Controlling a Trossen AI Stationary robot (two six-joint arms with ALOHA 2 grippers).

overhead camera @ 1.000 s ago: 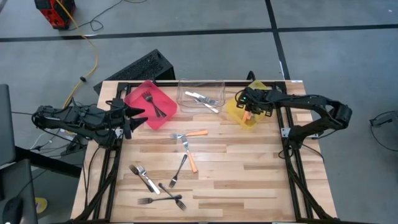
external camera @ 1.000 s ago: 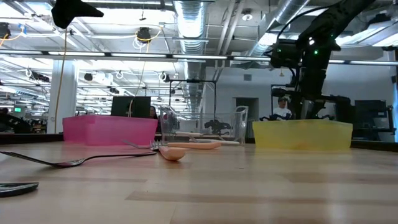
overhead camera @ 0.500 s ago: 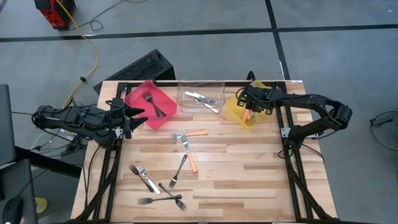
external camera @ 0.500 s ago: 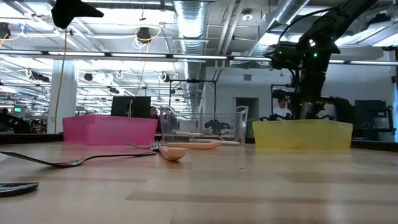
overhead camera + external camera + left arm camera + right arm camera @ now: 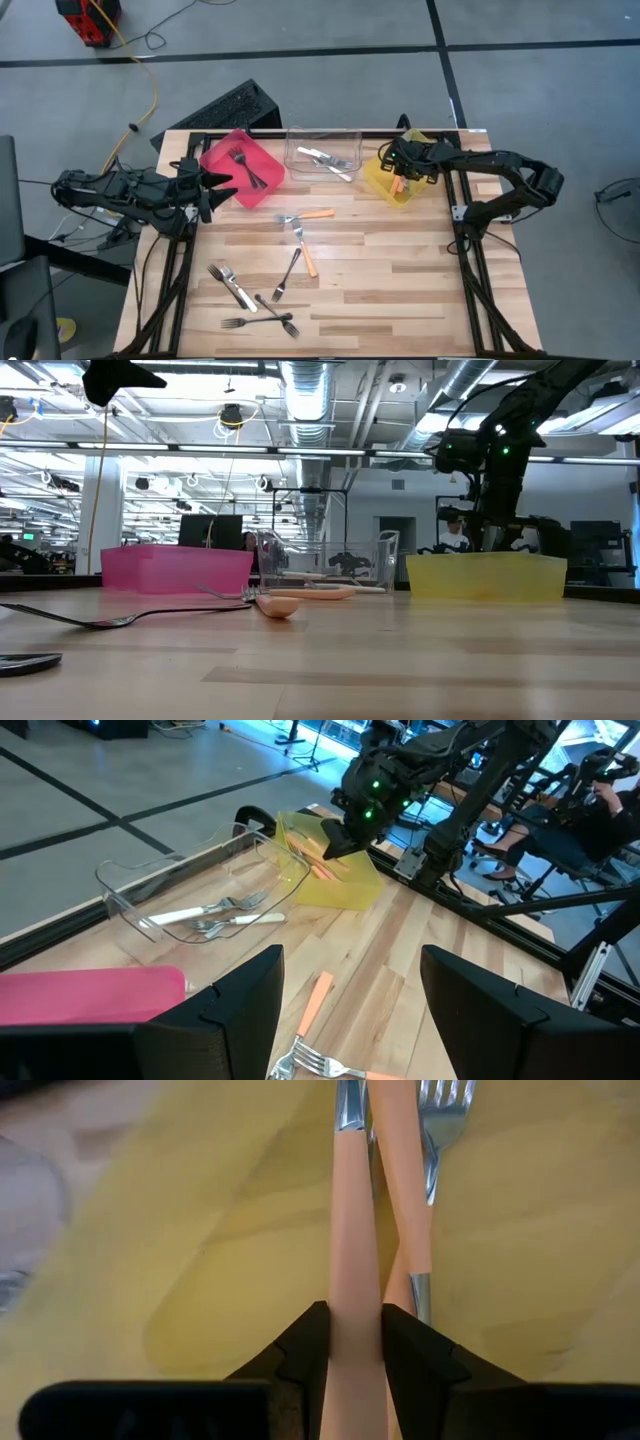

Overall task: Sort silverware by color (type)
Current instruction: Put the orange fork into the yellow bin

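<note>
So the right gripper (image 5: 355,1342), seemingly still pinching an orange fork (image 5: 352,1210), should open fully above the yellow bin (image 5: 388,180).

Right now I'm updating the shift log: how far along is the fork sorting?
Partly done. Dark forks lie in the red bin, silver ones in the clear bin, two orange-handled ones in the yellow bin. The right gripper holds another orange-handled fork between its fingers over that bin. About eight forks remain on the table; the left gripper waits, open.
</note>
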